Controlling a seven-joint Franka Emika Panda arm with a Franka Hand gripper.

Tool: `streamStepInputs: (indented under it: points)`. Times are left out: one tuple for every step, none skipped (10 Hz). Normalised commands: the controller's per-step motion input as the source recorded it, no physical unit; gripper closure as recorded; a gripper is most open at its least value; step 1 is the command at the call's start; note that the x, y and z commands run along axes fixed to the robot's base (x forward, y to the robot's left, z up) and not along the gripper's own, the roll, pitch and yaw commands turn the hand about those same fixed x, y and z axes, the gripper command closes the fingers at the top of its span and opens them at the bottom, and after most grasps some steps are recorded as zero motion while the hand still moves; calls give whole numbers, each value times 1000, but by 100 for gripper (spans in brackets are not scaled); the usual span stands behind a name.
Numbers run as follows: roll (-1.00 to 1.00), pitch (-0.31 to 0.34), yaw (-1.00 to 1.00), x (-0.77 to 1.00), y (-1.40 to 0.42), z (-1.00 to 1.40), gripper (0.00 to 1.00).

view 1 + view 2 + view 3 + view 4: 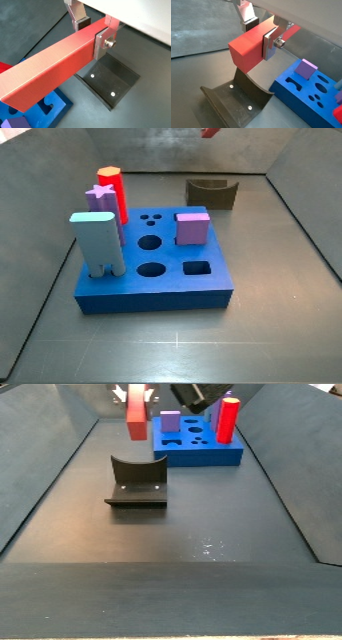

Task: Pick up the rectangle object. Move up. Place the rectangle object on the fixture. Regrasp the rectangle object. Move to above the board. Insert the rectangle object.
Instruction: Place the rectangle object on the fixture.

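My gripper (pixel 91 36) is shut on the rectangle object (pixel 53 70), a long red bar. One silver finger (pixel 101 44) lies flat on the bar's near face, and the other finger's dark pad (pixel 81 22) is on the far face. The gripper also shows in the other wrist view (pixel 260 36), with the bar (pixel 251 50) between its fingers. In a side view the bar (pixel 136 416) is held roughly level in the air above the dark fixture (pixel 136 484). The fixture lies below the bar in both wrist views (pixel 110 80) (pixel 238 97). The blue board (pixel 154 283) sits beyond the fixture.
On the board stand a red hexagon-topped peg (pixel 111 190), a tall pale-blue block (pixel 96 246), a purple star piece (pixel 99 196) and a purple block (pixel 193 228). Grey walls enclose the dark floor (pixel 201 534). The fixture (pixel 210 193) stands near the back wall.
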Motion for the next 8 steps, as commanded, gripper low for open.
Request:
streamStepInputs:
  points:
    - [-1000,25,-102,137,71,-1000,100]
    - [-1000,19,-113,132,82,-1000,100]
    - [-1000,28,-115,137,88,-1000,100]
    - [-1000,54,-116,153,90,-1000,100]
    - [-1000,65,-122,164,97,-1000,100]
    - [-1000,68,-137,175,107,-1000,100]
    - [-1000,69,-146,180,112,-1000,100]
    - [-740,56,-139,196,122,-1000,100]
